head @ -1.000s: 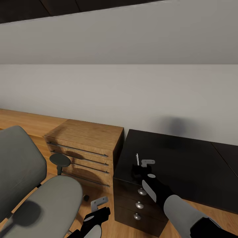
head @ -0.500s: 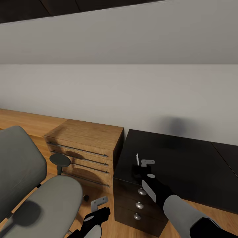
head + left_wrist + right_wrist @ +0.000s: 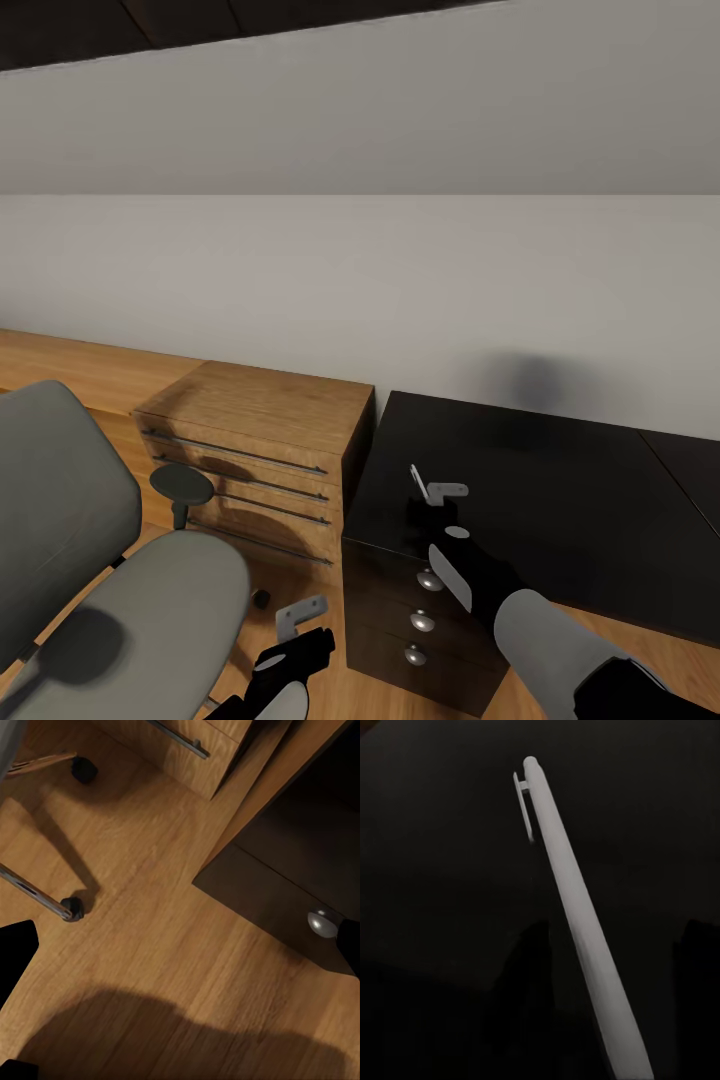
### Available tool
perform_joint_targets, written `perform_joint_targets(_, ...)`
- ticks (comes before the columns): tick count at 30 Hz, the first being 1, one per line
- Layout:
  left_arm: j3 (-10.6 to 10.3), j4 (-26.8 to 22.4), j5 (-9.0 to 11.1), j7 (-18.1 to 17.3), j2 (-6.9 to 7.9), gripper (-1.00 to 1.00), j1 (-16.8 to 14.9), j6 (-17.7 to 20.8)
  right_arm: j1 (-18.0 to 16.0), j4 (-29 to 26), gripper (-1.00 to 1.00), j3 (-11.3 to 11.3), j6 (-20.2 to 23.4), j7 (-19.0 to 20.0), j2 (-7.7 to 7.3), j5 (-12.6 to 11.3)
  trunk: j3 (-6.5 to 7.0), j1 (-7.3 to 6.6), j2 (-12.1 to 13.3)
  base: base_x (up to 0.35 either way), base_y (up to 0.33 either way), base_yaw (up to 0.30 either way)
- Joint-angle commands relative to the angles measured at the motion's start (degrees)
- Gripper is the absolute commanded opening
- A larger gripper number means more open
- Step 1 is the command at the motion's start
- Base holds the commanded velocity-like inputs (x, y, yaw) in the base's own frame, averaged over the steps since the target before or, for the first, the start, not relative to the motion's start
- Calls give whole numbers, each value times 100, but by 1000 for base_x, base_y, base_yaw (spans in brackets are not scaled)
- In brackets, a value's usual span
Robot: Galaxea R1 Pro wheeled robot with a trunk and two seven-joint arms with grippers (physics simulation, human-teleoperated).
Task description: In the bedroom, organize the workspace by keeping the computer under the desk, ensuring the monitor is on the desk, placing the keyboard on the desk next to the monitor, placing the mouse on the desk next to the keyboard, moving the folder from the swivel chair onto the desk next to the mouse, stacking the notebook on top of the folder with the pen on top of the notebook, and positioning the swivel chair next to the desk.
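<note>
The whitish pen point(image 3: 417, 481) lies slanted over the near left corner of the glossy black desk point(image 3: 560, 480), just ahead of my right gripper point(image 3: 424, 508). In the right wrist view the pen point(image 3: 570, 907) runs diagonally across the dark top. Dim finger shapes stand apart on either side of it, so the gripper looks open. The grey swivel chair point(image 3: 120, 610) stands at the left, its seat bare. My left gripper point(image 3: 298, 640) hangs low between the chair and the desk's drawer unit point(image 3: 420, 620), open and empty over the wooden floor point(image 3: 165, 945).
A light wooden drawer chest point(image 3: 260, 450) stands against the wall between chair and desk. The chair's chrome legs and casters point(image 3: 71, 907) spread over the floor near my left gripper. A drawer knob point(image 3: 324, 922) is close to it. A grey wall backs everything.
The pen has tilted from straight to slanted, its near end shifting right. Both arms and the view have stayed almost still.
</note>
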Motion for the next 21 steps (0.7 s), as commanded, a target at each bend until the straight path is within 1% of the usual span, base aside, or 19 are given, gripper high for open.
perform_joint_targets(1,-15,-9,10,35,4,100,-8,27,-2,126,-100,36,17,-39,-3,-159,-7,0,-3,0,0,0)
perform_joint_targets(12,-17,-9,12,35,1,100,-8,27,-2,60,-100,43,86,-71,6,-159,-7,0,-3,0,0,0)
perform_joint_targets(16,-19,-8,15,35,1,100,-8,27,-2,-77,-100,44,368,-76,8,-159,-7,0,-3,0,0,0)
perform_joint_targets(17,-22,-4,15,32,1,100,-8,27,-2,-138,-100,43,521,-80,8,-159,-7,0,-3,0,0,0)
perform_joint_targets(19,-24,-1,15,27,-5,100,-8,27,-2,-192,-100,41,664,-93,13,-159,-7,0,-3,0,0,0)
perform_joint_targets(21,-24,-1,15,27,-6,100,-8,23,-2,-201,-100,38,694,-98,15,-161,-7,0,-3,0,0,0)
